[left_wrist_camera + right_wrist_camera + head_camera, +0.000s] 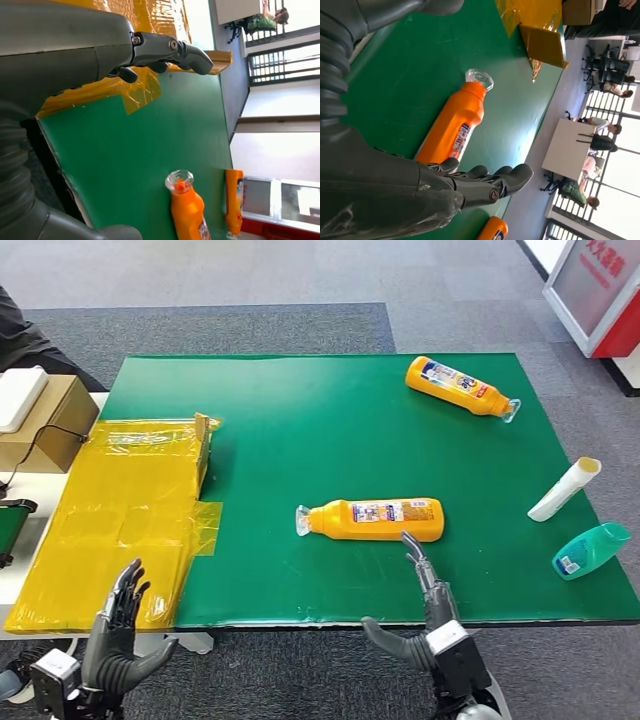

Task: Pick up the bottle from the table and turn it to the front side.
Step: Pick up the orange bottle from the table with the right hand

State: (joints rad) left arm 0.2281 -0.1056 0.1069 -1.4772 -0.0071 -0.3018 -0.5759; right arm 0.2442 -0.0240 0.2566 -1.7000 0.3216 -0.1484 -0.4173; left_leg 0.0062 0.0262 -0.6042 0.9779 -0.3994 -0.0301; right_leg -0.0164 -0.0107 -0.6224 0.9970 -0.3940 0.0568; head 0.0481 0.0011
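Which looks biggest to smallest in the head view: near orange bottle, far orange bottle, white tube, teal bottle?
1. Near orange bottle.
2. Far orange bottle, though it lies farther away, so they may really match.
3 and 4. White tube and teal bottle: too alike to rank.

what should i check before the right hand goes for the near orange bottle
1. Right hand holds nothing, fingers apart: ok.
2. Near orange bottle lies flat on the green mat, clear cap toward the robot's left, label showing: ok.
3. Path between hand and bottle free of other things: ok.
4. Fingers touching the bottle yet: cannot tell; the tips sit just short of it in the head view.
5. Left hand is off over the yellow sheet, out of the way: ok.
6. Far orange bottle, white tube and teal bottle lie well apart from the target: ok.
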